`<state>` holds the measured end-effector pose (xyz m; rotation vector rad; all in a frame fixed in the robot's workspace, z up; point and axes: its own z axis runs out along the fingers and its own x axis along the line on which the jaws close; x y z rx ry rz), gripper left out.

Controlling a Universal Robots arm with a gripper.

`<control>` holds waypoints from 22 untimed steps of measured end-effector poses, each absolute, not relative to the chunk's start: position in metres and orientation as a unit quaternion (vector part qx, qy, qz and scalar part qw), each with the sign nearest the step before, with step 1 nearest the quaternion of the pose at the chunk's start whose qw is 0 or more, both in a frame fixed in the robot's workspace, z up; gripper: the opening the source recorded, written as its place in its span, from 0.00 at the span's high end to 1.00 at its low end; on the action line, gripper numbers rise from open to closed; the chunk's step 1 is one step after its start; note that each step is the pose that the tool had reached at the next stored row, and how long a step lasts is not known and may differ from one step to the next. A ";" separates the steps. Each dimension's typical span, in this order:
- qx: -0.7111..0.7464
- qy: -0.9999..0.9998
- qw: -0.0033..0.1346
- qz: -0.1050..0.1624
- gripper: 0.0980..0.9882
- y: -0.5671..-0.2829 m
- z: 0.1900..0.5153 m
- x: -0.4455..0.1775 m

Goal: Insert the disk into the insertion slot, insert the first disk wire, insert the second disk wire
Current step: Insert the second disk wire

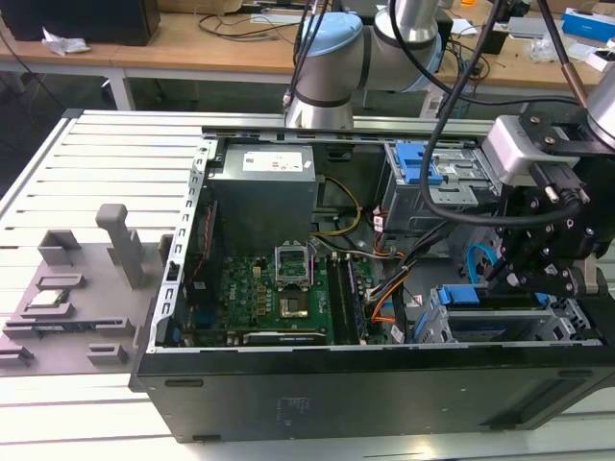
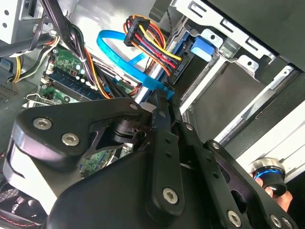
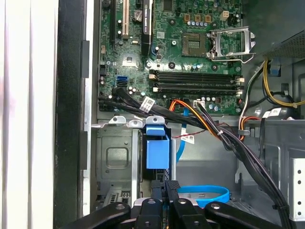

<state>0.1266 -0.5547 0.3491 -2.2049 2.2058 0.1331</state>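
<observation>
Jaws stand closed tip to tip, and the gripper (image 2: pixel 164 99) appears to pinch the end of the flat blue wire (image 2: pixel 119 52) between them. The exact seat of the wire in the pads is hidden.

Largest first: one open computer case (image 1: pixel 336 384) lies on its side. One arm reaches down into the corner of the case at the exterior view's right. In that corner sits one insertion slot (image 1: pixel 437 319), a silver sheet-metal cage.

One disk (image 1: pixel 492 325) already lies flat inside the cage. Its long axis seems to run along the bay, across the exterior view. In the first wrist view its blue carrier tab (image 3: pixel 157 152) faces the fingertips and lies straight ahead of them, near but not touching. My reading is that the disk's wire-side edge lies just beyond the jaws, along the line they point.

Two wires count for the task. The flat blue wire loops just beside the gripper. A bundle of red, yellow, orange and black leads (image 2: pixel 152 45) hangs above the carrier. One black plug (image 2: pixel 136 26) on it hangs free, but the leads run on to the end of the disk, close beside the jaws. The bundle looks plugged into the disk already; the flat blue wire does not yet.
</observation>
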 end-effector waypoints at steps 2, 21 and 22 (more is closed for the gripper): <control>-0.706 0.707 0.010 0.043 0.93 -0.555 0.348 0.127; -0.708 0.704 0.010 0.043 0.85 -0.551 0.358 0.127; -0.708 0.704 0.010 0.043 0.85 -0.549 0.363 0.127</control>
